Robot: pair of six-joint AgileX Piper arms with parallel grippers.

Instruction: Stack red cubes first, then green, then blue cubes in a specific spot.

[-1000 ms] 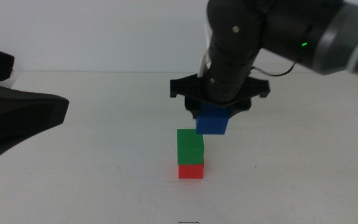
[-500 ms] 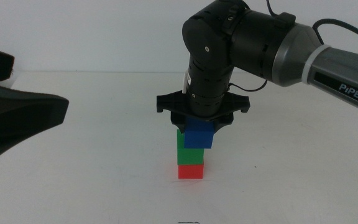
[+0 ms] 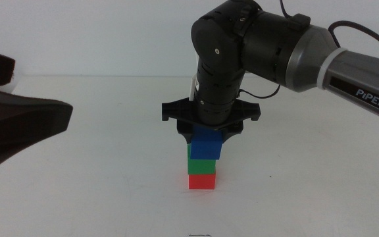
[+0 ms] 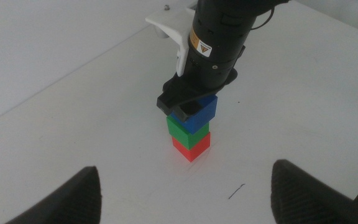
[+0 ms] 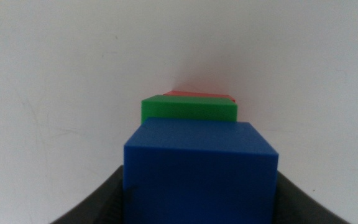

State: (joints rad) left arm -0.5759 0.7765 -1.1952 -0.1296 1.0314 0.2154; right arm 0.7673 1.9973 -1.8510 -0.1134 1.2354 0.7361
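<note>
The red cube [image 3: 202,182] sits on the white table with the green cube [image 3: 194,165] stacked on it. My right gripper [image 3: 206,133] is shut on the blue cube [image 3: 206,145] and holds it right at the top of the green cube, set a little to the right. I cannot tell if it rests there. The left wrist view shows the red cube [image 4: 191,147], the green cube [image 4: 180,129], the blue cube [image 4: 202,112] and the right gripper [image 4: 188,102]. The right wrist view shows the blue cube [image 5: 201,168] over the green [image 5: 189,110] and the red [image 5: 197,94]. My left gripper [image 4: 191,199] waits open and empty at the left.
The white tabletop [image 3: 110,191] is bare around the stack. The left arm's dark gripper [image 3: 18,125] fills the left edge of the middle view. A small dark mark [image 4: 236,191] lies on the table near the stack.
My right gripper has carried the blue cube left and down, from above and right of the stack to the top of the green cube. The left arm has not moved.
</note>
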